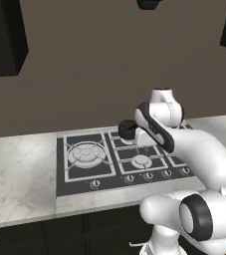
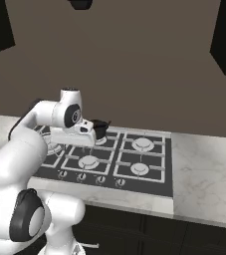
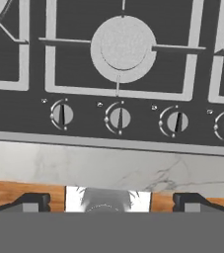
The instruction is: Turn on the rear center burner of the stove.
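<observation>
The black stove (image 1: pixel 61 172) (image 2: pixel 157 183) lies set into the marble counter, with round knobs (image 1: pixel 129 178) along its front edge. My hand (image 1: pixel 143 137) (image 2: pixel 74 135) hovers over the middle grate and the rear center burner, with a black pot on it, shows in part beside it in both base views. In the hand view I look down on the wider front cap (image 3: pixel 123 48) of that grate and on several knobs (image 3: pixel 118 118) below it. My gripper (image 3: pixel 111 201) is open, with its fingertips (image 3: pixel 34 200) far apart and nothing between them, high above the counter's front edge.
The large double-ring burner (image 1: pixel 84 154) sits at the stove's left, and two more caps (image 2: pixel 143 144) (image 2: pixel 139 169) sit at its right. Pale marble counter (image 1: pixel 15 174) (image 2: pixel 204 169) spreads on both sides. Dark cabinets hang in the upper corners.
</observation>
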Robot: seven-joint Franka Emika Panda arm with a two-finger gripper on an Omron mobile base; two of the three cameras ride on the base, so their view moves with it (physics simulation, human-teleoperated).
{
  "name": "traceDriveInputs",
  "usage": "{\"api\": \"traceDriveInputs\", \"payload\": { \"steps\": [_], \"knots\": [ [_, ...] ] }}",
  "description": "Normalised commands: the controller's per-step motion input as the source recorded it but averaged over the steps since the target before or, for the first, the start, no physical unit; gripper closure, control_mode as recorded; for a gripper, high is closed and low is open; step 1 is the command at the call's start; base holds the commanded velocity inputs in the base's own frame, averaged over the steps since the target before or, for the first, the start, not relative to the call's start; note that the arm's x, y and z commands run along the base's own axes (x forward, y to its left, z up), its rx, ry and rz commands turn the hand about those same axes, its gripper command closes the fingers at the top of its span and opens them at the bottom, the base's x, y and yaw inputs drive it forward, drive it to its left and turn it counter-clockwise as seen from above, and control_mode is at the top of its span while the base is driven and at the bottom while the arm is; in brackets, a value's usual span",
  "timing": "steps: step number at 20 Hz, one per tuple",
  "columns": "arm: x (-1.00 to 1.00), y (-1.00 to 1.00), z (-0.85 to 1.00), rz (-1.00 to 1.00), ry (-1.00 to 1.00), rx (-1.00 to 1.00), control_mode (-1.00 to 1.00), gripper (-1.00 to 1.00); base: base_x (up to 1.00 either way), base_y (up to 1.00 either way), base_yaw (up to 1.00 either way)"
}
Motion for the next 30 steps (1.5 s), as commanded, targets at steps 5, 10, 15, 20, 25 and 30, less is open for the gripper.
{"api": "traceDriveInputs", "payload": {
  "steps": [5, 10, 15, 20, 25, 30],
  "knots": [
    [0.14, 0.0, -0.49, 0.0, -0.1, 0.0, -1.0, -1.0, 0.0, 0.0, 0.0],
    [0.2, -0.04, -0.5, 0.0, -0.03, 0.0, -1.0, -1.0, 0.0, 0.0, 0.0],
    [0.14, -0.06, -0.46, 0.0, 0.0, 0.0, -1.0, -1.0, 0.0, 0.0, 0.0],
    [0.01, -0.01, -0.45, 0.0, 0.0, 0.0, -1.0, -1.0, 0.0, 0.0, 0.0],
    [0.02, 0.0, -0.45, 0.0, 0.0, 0.0, -1.0, -1.0, 0.0, 0.0, 0.0],
    [0.03, 0.0, -0.31, 0.0, 0.0, 0.0, -1.0, -1.0, 0.0, 0.0, 0.0]
  ]
}}
